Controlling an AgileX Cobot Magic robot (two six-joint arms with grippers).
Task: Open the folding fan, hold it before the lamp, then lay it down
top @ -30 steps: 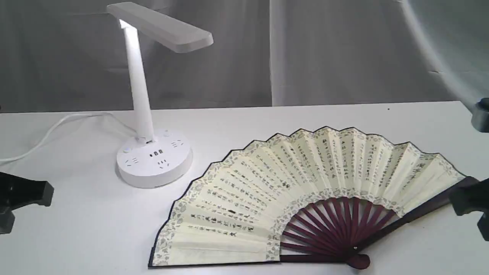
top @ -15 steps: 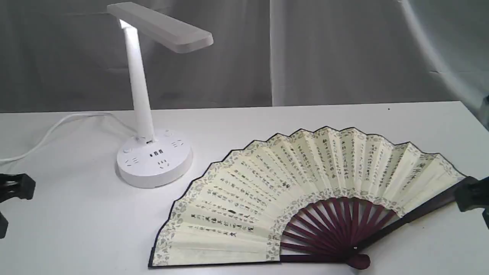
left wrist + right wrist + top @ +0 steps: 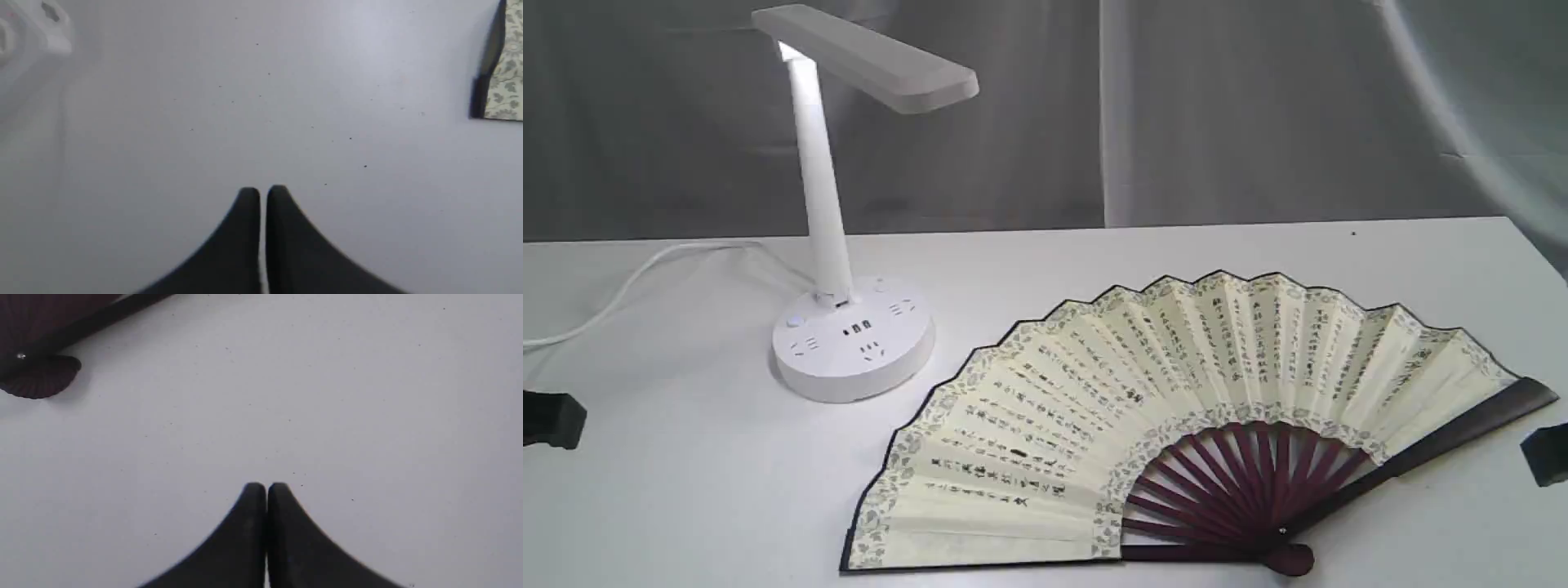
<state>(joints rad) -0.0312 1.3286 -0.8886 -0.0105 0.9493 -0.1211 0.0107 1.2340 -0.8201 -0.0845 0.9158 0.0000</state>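
While the fan (image 3: 1176, 408) lies spread wide open and flat on the white table (image 3: 686, 506), it sits close to the lamp (image 3: 821, 204), to the right of its round base (image 3: 849, 359) and nearer the camera, with a strip of bare table between them. Its cream pleats with black writing face up, and the dark ribs meet at a pivot on the side away from the lamp. The lamp stands upright, its flat head tilted out over the table, and its white cord (image 3: 629, 282) trails off to the left. The left hand (image 3: 262, 192) is clenched, its two black fingers nearly pressed together with nothing between them. It sits over bare table left of the lamp's base and nearer the camera, well apart from it. The right hand (image 3: 266, 488) is likewise clenched and empty. It is far to the right of the lamp, just past the fan's outer dark guard (image 3: 1470, 429) and not touching it.
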